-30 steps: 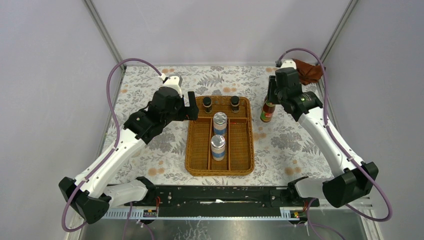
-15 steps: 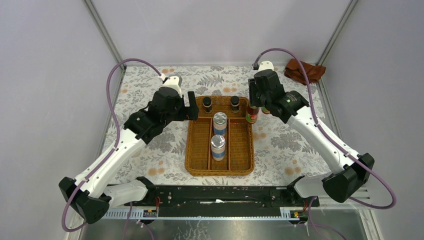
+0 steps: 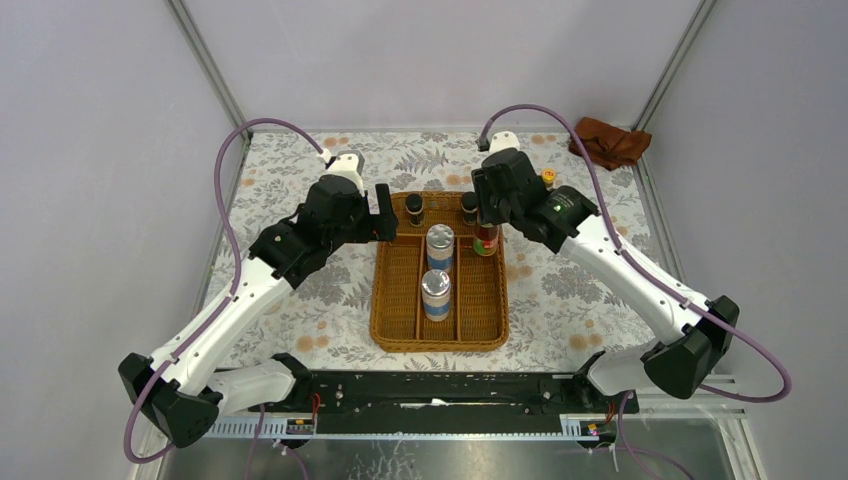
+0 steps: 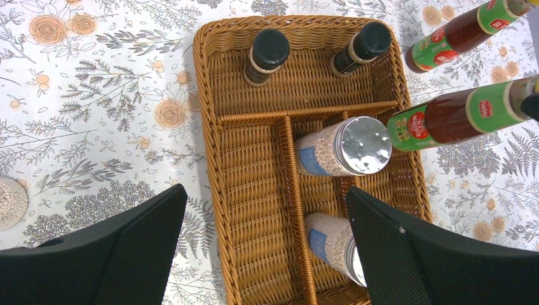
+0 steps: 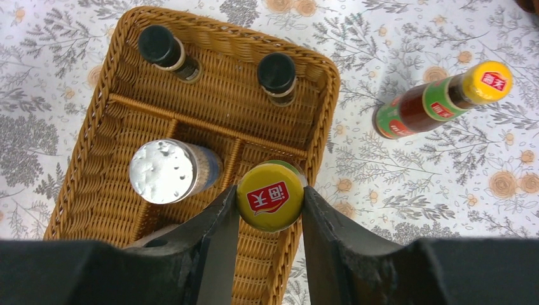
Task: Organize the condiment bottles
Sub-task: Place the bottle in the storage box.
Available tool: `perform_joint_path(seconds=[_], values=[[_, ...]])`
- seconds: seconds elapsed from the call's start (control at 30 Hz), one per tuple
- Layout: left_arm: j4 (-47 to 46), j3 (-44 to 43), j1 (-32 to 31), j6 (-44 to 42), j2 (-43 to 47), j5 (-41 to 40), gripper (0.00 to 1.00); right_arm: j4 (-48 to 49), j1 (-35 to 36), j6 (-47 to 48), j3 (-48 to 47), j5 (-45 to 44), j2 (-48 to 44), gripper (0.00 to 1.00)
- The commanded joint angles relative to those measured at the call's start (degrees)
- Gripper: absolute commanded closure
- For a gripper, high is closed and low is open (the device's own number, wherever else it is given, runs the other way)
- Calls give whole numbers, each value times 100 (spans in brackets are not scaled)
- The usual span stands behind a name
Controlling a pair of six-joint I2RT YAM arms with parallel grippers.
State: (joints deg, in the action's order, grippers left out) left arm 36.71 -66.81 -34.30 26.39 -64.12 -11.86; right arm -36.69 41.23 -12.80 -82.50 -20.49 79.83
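A: Where is the red sauce bottle [image 4: 445, 117]?
B: In the right end effector [image 5: 269, 197], which is clenched on it at the top, by the yellow cap. The bottle hangs upright over the far end of the right section of the wicker tray [image 3: 440, 345]. I cannot tell whether its base touches the wicker.
A: And the left end effector [image 4: 266, 194]?
B: Released, with its fingers spread wide and nothing between them. It hovers by the tray's far left corner.
A: What sits in the tray?
B: Two dark bottles [image 5: 162, 49] with black caps stand side by side in the far section. The far shaker [image 4: 346, 149] and the near shaker [image 4: 334, 238], both silver-lidded, stand in the middle section.
A: Anything outside it?
B: A second sauce bottle [image 5: 438, 101] stands on the flowered counter [image 3: 580, 290], near the tray's far right corner, beyond it and to the right. A brown cloth [image 3: 608, 142] lies in the far right corner, well apart.
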Motion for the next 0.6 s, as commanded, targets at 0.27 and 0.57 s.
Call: perform_joint_path(seconds=[0.27, 0.57], values=[[-297, 99, 53, 68, 0, -27, 1, 627, 324, -114, -153, -225, -84, 100], [-289, 113, 60, 50, -4, -1, 1, 823, 326, -205, 187, -136, -190, 100]])
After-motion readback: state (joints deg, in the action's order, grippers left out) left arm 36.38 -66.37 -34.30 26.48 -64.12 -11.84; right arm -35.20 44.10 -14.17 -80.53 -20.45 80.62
